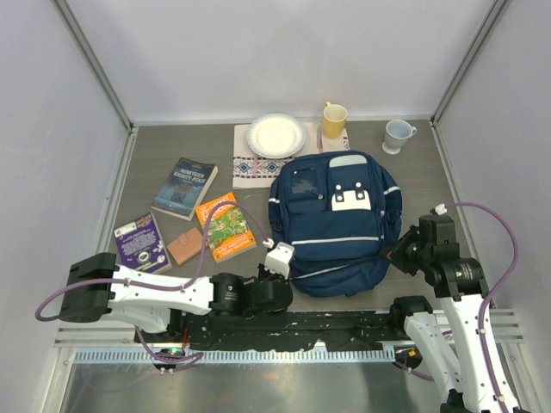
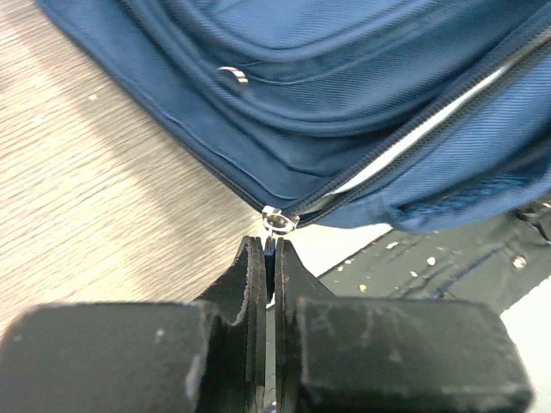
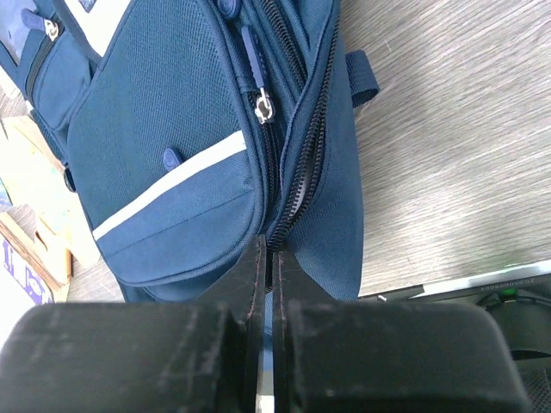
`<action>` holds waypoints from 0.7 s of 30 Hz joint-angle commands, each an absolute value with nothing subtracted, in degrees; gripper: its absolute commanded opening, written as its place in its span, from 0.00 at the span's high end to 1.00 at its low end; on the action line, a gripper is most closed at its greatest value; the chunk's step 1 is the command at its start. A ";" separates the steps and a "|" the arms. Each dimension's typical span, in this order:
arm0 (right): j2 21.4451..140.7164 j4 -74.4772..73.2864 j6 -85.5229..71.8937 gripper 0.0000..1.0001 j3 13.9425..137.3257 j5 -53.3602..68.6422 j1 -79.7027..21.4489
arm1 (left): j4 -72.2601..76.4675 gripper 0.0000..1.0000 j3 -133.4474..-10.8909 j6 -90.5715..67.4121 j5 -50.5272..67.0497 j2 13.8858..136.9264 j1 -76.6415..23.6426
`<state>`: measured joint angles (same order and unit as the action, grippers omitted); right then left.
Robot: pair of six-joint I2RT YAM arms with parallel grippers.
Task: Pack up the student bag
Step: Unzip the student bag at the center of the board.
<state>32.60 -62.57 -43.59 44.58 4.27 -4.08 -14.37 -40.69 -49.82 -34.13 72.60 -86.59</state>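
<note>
The student bag (image 1: 336, 219) is a navy backpack with white stripes, lying flat in the middle of the table. My left gripper (image 1: 277, 256) is at its near left corner. In the left wrist view this gripper (image 2: 269, 249) is shut on the blue zipper pull hanging from a metal ring (image 2: 278, 221). The main zipper is partly open and shows pale lining (image 2: 405, 142). My right gripper (image 1: 399, 253) is at the bag's right side. In the right wrist view it (image 3: 269, 245) is shut on the bag's zipper edge (image 3: 297, 202).
Left of the bag lie a dark book (image 1: 184, 187), an orange book (image 1: 226, 225), a purple book (image 1: 140, 241) and a small brown notebook (image 1: 184, 246). Behind the bag are a plate (image 1: 276, 135) on a patterned cloth (image 1: 254, 168), a yellow mug (image 1: 334, 119) and a pale mug (image 1: 397, 135).
</note>
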 commanded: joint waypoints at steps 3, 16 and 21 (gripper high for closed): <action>31.03 -55.90 -41.57 0.99 47.46 -7.56 -3.25 | -36.46 1.00 -43.66 -56.87 -45.17 76.19 -86.22; 38.49 -52.92 -35.60 0.99 49.92 -3.69 -3.16 | -11.36 1.00 -46.06 -40.43 -29.11 79.89 -87.62; 40.43 -52.82 -35.59 0.98 51.41 -6.15 -3.16 | -4.84 1.00 -49.12 -37.45 -24.00 83.21 -90.78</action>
